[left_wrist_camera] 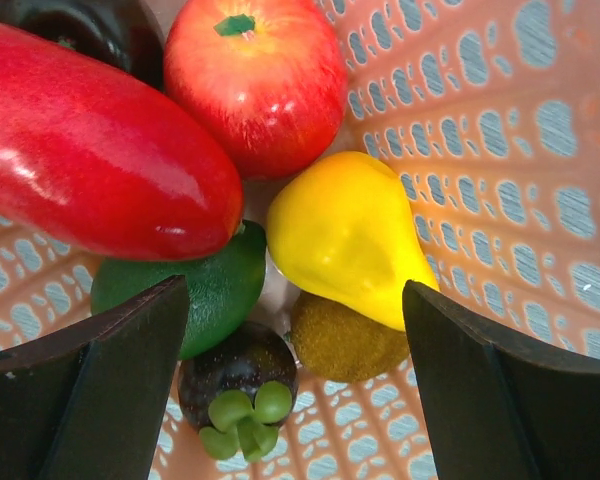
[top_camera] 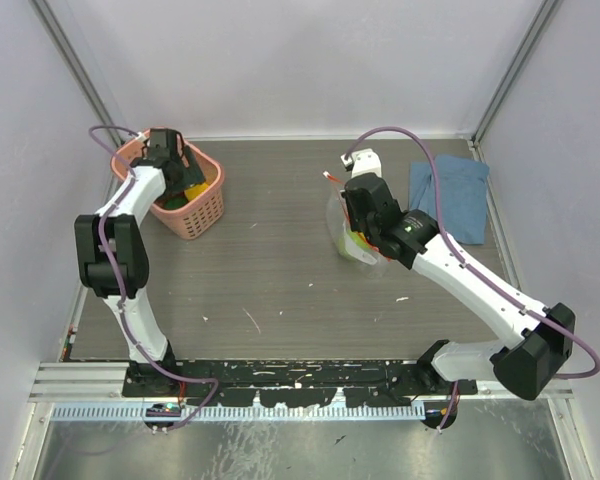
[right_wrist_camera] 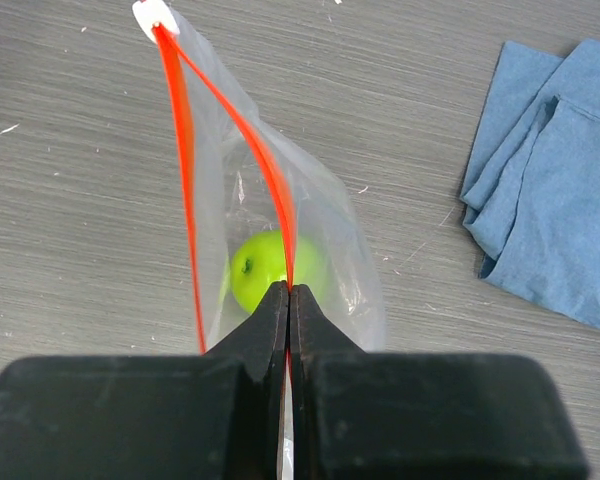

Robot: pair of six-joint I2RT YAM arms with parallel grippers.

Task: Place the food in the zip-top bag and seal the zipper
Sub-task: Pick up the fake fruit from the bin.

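Bag [right_wrist_camera: 332, 262] sat right of the table's centre, held up off the table [top_camera: 280, 285] by the right gripper [right_wrist_camera: 288, 290]; its fingers were pressed fully together, pinching the bag at one lip of the zipper [right_wrist_camera: 183, 170]; the two orange-red strips stood parted, so the mouth gaped, and they met at the white slider [right_wrist_camera: 152, 14] at the far end; one round green fruit [right_wrist_camera: 270, 270] lay inside the bag, seen through the clear plastic; the top view showed the same bag [top_camera: 352, 240] under the right gripper [top_camera: 355, 215].

Rest of the food lay in the pink basket [left_wrist_camera: 500, 120] at the far left of the table; long red piece [left_wrist_camera: 90, 160], red apple [left_wrist_camera: 255, 80], yellow pear [left_wrist_camera: 345, 235], green piece [left_wrist_camera: 215, 290], brown fuzzy piece [left_wrist_camera: 345, 345], dark piece with green leaves [left_wrist_camera: 240, 385], another dark piece [left_wrist_camera: 90, 25] at the edge; all packed touching each other.

Left gripper [left_wrist_camera: 292, 300] hung inside the basket [top_camera: 205, 215] over the pile, fingers [left_wrist_camera: 110, 390] spread wide either side, gripping nothing.

Folded blue cloth [top_camera: 450, 195] lay at the far right, just beside the bag, not touching it.
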